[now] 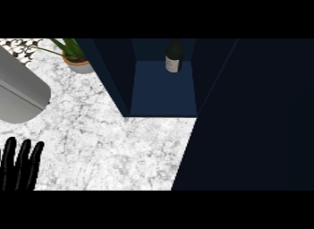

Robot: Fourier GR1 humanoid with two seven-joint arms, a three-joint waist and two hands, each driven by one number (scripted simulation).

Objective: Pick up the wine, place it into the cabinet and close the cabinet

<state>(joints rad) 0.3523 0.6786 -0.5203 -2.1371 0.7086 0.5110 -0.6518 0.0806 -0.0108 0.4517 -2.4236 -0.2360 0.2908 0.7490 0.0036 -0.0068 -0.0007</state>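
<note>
Nearest me, at the lower left edge, the left robot hand (14,163) rests with fingers straight up, released, holding nothing. No right robot hand in view. Beyond it runs bare marble table (113,143), w/ plenty of open room in the middle. At right, a big dark door (252,116) swings out over the table, edge toward the front. Farther back sits the open cabinet (163,91), blue floor showing btwn dark side walls. Wine bottle (174,58) stands upright at the cabinet's rear, already inside. Probably glass: heavy, rigid, slippery, breakable; best held round the body. Far left: a grey rounded object (14,89) and a potted plant (77,56). Closing the door looks like the remaining step.
</note>
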